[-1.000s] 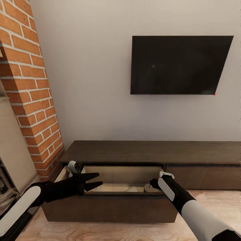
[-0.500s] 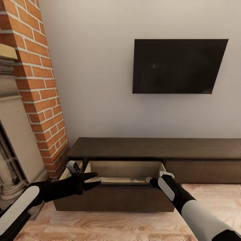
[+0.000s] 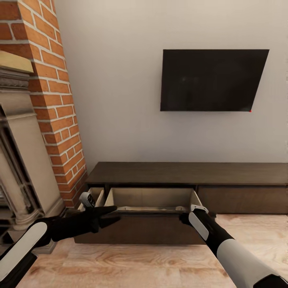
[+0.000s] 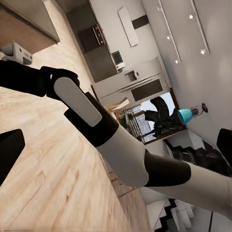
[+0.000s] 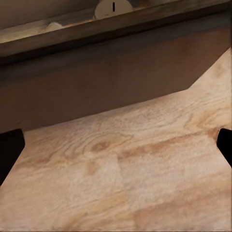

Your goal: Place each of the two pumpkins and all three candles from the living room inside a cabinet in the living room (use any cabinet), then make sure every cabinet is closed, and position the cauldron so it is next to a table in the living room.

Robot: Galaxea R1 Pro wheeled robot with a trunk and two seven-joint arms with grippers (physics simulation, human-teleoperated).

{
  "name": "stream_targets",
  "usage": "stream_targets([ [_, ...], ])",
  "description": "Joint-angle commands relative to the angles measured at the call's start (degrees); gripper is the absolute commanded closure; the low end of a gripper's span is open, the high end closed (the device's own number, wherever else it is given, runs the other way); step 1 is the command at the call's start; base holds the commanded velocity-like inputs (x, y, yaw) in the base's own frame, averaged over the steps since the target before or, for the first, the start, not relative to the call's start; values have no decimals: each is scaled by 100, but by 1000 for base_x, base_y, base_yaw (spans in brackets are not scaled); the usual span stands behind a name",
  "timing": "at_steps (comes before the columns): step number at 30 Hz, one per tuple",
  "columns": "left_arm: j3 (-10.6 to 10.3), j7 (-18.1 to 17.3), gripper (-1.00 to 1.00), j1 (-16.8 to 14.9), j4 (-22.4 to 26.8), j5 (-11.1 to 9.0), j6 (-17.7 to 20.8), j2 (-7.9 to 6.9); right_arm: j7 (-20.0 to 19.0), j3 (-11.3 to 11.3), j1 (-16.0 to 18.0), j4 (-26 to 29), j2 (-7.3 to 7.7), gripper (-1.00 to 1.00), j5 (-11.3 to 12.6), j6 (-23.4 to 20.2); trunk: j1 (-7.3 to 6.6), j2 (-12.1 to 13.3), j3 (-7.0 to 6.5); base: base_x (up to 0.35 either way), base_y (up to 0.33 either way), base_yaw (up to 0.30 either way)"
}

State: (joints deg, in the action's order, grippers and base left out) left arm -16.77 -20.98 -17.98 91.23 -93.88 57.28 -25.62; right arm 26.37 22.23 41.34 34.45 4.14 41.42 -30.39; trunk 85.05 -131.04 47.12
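1. Left gripper (image 3: pixel 109 215), head view: fingers parted, empty, hovering by the left end of the open drawer front (image 3: pixel 140 230) of the cabinet (image 3: pixel 188 174). Right gripper (image 3: pixel 185 218) sits at the drawer's right end; its jaw state cannot be told here. Against the frames of 1.0 s and 0.5 s ago, the whole scene has slid away and more fireplace surround (image 3: pixel 20 160) shows at left: the camera has backed off, so the robot appears to be retreating. The drawer remains pulled out; closing it is not yet done.
2. Head view, room: bare plank floor (image 3: pixel 152 264) in front of the drawer; brick chimney (image 3: pixel 52 100) close on the left limits a leftward swing. Television (image 3: pixel 214 80) hangs well above.
3. Left wrist view: right forearm (image 4: pixel 96 121) crosses over open floor; a dark fingertip (image 4: pixel 8 152) at the frame edge, nothing between the fingers.
4. Right wrist view: both fingertips (image 5: pixel 9 150) spread wide, empty, over floor. Two candles rest inside the drawer behind its front edge.
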Motion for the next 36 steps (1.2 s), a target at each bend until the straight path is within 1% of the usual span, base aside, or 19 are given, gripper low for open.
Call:
stream_targets([
  [1,-5,-45,-100,-5,-5,29,2,-4,53,45,5,10,8,-100,61,-10,-4,-3,6,-293,27,0],
  [5,-3,-40,-100,-9,-8,34,-1,-4,52,45,5,9,9,-100,60,-10,-4,-3,-4,-298,-47,-63],
  [8,-8,-38,-100,-5,-9,103,-5,-4,52,45,5,15,8,-100,64,-10,-4,-3,-13,-252,-67,-89],
  [15,-5,-19,-100,-8,-39,196,-13,-3,52,45,5,16,8,-100,63,-10,-4,-3,-16,-50,-12,-14],
  [20,22,-25,-100,-6,-83,497,-15,3,52,45,5,17,8,-100,66,-10,-4,-3,-17,-10,-1,-1],
  [22,29,-27,-100,-6,-86,547,-20,4,52,45,5,17,8,-100,66,-10,-4,-3,-17,-124,0,0],
  [32,51,-19,-100,-11,-135,582,-31,13,52,45,6,18,8,-100,68,-17,-4,-3,-17,-123,0,0],
  [36,97,-8,-100,-13,-144,593,-44,26,52,45,6,18,8,-100,68,-16,-4,-3,-17,-48,0,0],
])
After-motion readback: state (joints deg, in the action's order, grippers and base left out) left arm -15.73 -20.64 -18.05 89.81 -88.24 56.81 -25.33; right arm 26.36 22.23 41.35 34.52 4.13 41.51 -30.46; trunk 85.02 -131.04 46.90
